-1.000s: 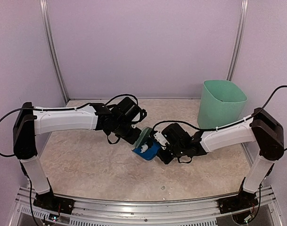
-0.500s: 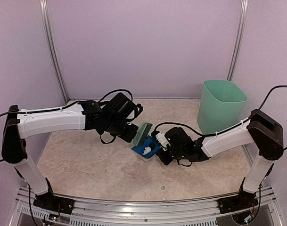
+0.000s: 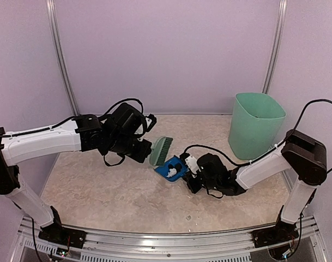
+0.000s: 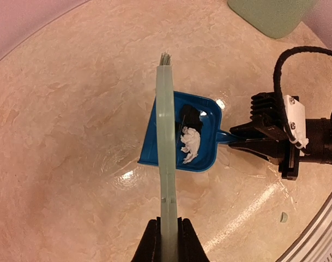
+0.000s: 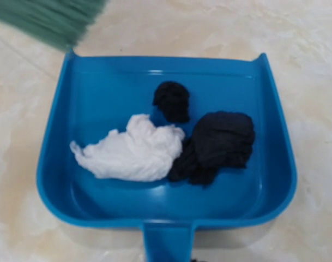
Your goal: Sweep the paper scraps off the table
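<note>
The blue dustpan (image 3: 167, 173) lies flat on the beige table (image 3: 100, 185). In the right wrist view it holds a white paper scrap (image 5: 130, 150), a large black scrap (image 5: 217, 142) and a small black scrap (image 5: 172, 101). My right gripper (image 3: 191, 173) is shut on the dustpan's handle (image 5: 167, 243), as the left wrist view (image 4: 247, 139) shows. My left gripper (image 4: 168, 243) is shut on the green brush (image 4: 167, 136). It holds the brush just left of the dustpan's open edge, with the bristles (image 3: 160, 150) off the pan.
The mint-green bin (image 3: 255, 125) stands at the back right, behind my right arm. A tiny pale bit (image 3: 188, 218) lies near the front rail; it also shows in the left wrist view (image 4: 283, 216).
My left arm has drawn the brush back to the left, off the dustpan. The scraps now lie uncovered in the pan. My right gripper and the dustpan shifted slightly.
</note>
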